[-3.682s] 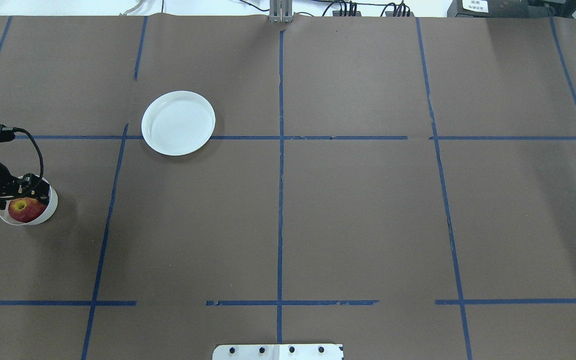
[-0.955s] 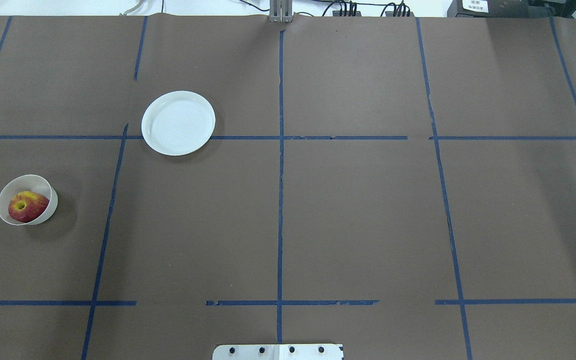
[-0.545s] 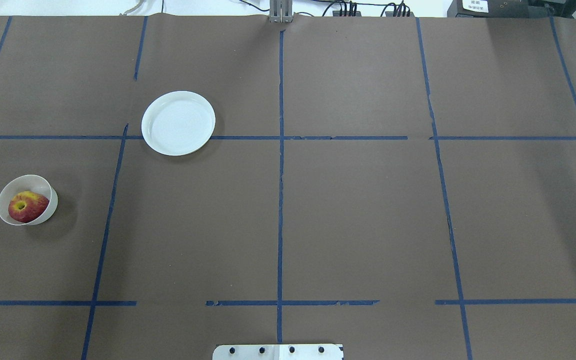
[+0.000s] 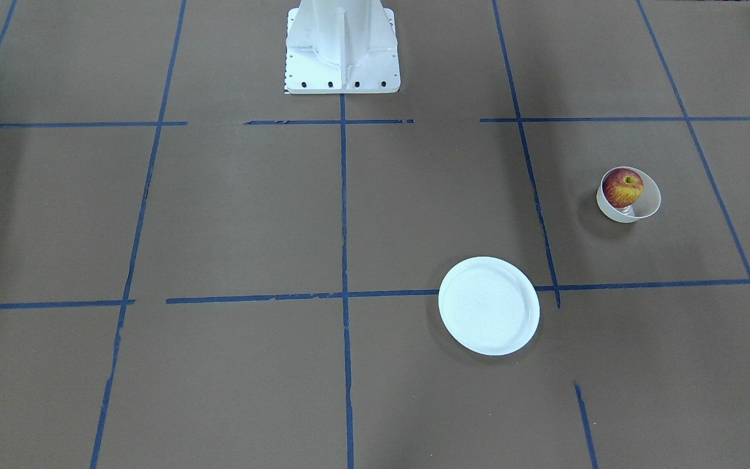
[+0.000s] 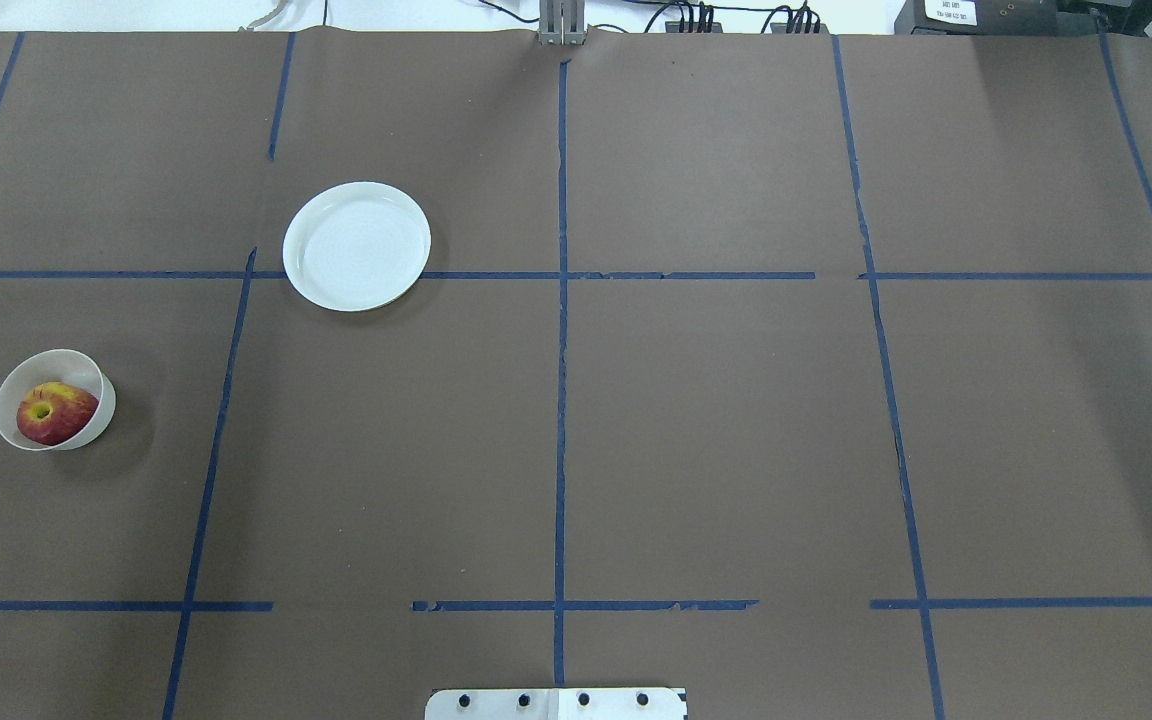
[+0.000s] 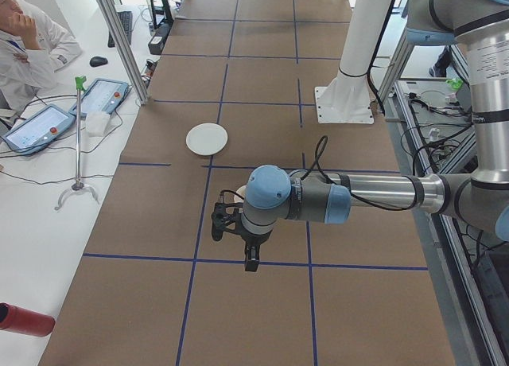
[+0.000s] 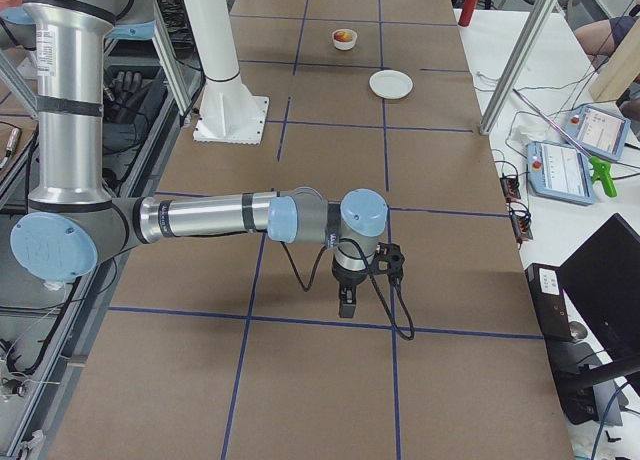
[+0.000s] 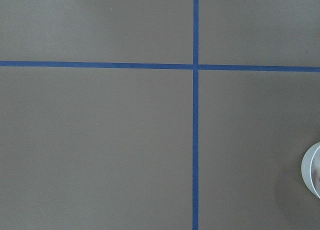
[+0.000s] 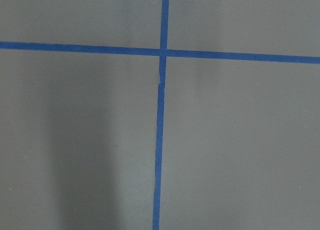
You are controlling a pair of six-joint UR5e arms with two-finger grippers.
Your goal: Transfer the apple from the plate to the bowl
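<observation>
The red and yellow apple sits inside the small cream-white bowl at the table's left; they also show in the front-facing view, apple in bowl. The flat white plate lies empty, farther out and to the right of the bowl. Neither gripper shows in the overhead or front views. The left gripper hangs above bare table near the bowl; the right gripper hangs above bare table far from both dishes. I cannot tell whether either is open or shut. The bowl's edge shows in the left wrist view.
Brown paper with blue tape lines covers the table. The robot's white base plate is at the near edge. Tablets and an operator are beside the table's far side.
3.7 s ago the left gripper was over the bowl at the apple; since then it has left the overhead view. The apple stays in the bowl. Nothing has moved in the last second.
</observation>
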